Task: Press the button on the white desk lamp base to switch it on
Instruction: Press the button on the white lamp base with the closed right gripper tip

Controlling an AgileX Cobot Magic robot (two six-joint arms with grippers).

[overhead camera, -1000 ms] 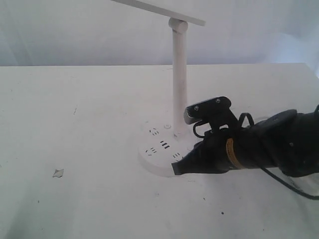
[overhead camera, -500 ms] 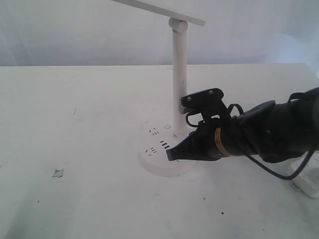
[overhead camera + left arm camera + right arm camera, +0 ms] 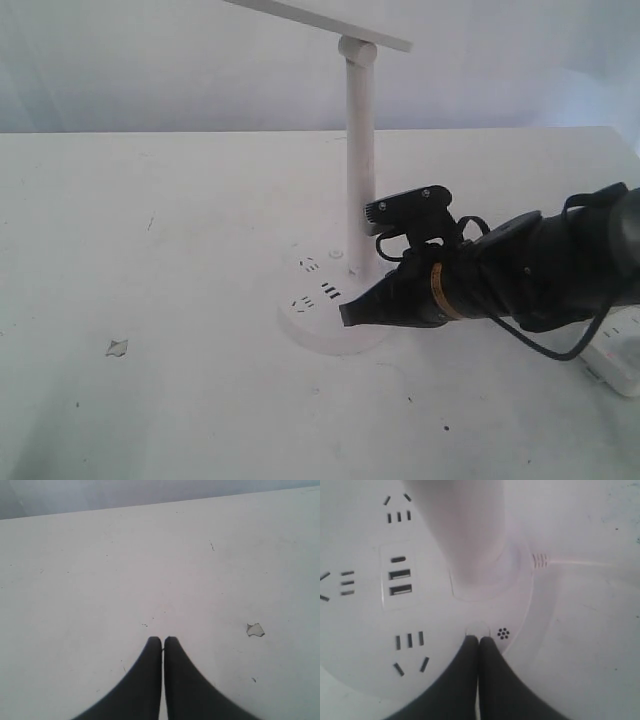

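Note:
The white desk lamp base (image 3: 312, 305) is a round puck with dark socket holes and USB slots, and a slim white pole (image 3: 359, 150) rises from it. My right gripper (image 3: 346, 314) is shut, its tips down over the base's near right side. In the right wrist view the base (image 3: 365, 630) fills the left and middle of the picture. There the shut right gripper (image 3: 479, 639) meets the edge of a small round button (image 3: 476, 628) beside a cluster of tiny holes (image 3: 503, 633). My left gripper (image 3: 163, 640) is shut over bare table and is out of the exterior view.
A small white power strip (image 3: 615, 362) on a cord lies at the right edge of the table. The lamp's cord (image 3: 580, 562) leaves the base sideways. The lamp head (image 3: 330, 22) hangs overhead. A paint chip (image 3: 117, 347) marks the white tabletop (image 3: 150, 230) at the left.
My right gripper has moved left and down from the base's front right rim onto its top, then settled slightly. The left gripper's motion cannot be judged.

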